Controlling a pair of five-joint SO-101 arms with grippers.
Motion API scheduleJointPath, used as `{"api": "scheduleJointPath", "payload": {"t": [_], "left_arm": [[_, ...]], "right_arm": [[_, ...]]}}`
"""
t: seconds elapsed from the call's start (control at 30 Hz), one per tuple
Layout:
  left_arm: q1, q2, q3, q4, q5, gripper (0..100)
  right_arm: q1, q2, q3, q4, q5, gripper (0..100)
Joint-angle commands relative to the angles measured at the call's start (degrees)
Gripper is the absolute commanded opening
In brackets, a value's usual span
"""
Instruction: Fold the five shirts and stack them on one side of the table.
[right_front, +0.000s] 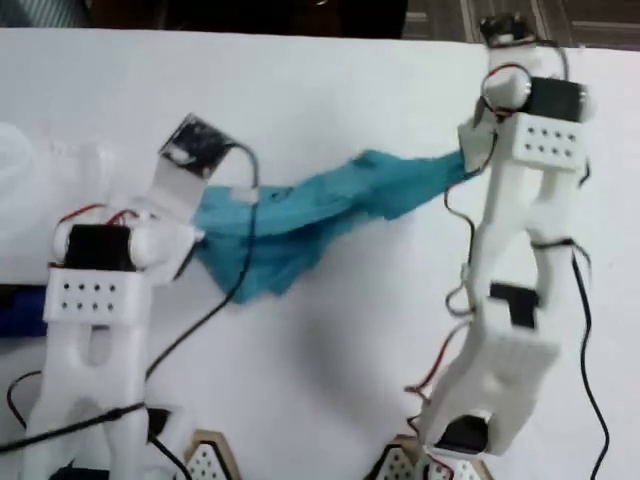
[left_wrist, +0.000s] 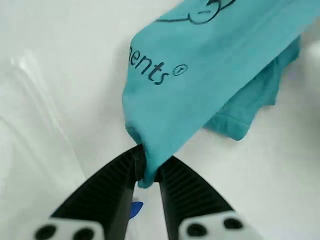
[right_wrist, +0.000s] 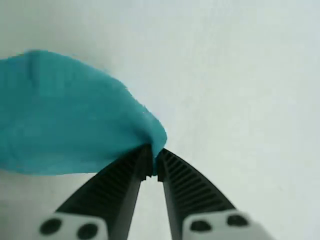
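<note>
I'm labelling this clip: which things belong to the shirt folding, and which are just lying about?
In the job: teal shirt; left gripper and right gripper, each shut on one end of it.
Lying about: clear plastic; small blue object.

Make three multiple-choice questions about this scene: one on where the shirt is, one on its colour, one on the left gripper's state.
1. Where is the shirt?
A. Stretched between the left gripper and the right gripper.
B. Folded on a stack.
C. Inside a box.

2. What colour is the shirt?
A. Red.
B. Teal.
C. Yellow.

3. What is the left gripper's state?
A. Wide open.
B. Shut on the shirt.
C. Shut on nothing.

Answers:
1 A, the high view shows it spanning from gripper to gripper.
2 B, every view shows it teal.
3 B, its wrist view shows the shirt pinched in its closed jaws.
</note>
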Motion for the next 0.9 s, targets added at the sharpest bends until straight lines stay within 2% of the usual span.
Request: {"api": "scheduleJointPath", "payload": {"t": [0.0, 0.4, 0.63, 0.87], "left_arm": [[4.3, -1.4, -9.1, 4.1, 1.6, 3], [4.7, -1.5, -30.1, 12.2, 1.8, 3], [4.7, -1.1, -38.5, 11.8, 1.8, 3], [4.7, -1.2, -41.3, 8.9, 1.8, 3]], "right_arm": [[-1.6, -16.1, 4.1, 1.2, 0.4, 1.8], [-2.0, -45.4, 8.4, -2.1, 0.5, 1.8], [4.2, -47.1, 8.6, -13.3, 0.5, 1.8], [4.6, -47.2, 8.4, -17.8, 0.5, 1.8]]}}
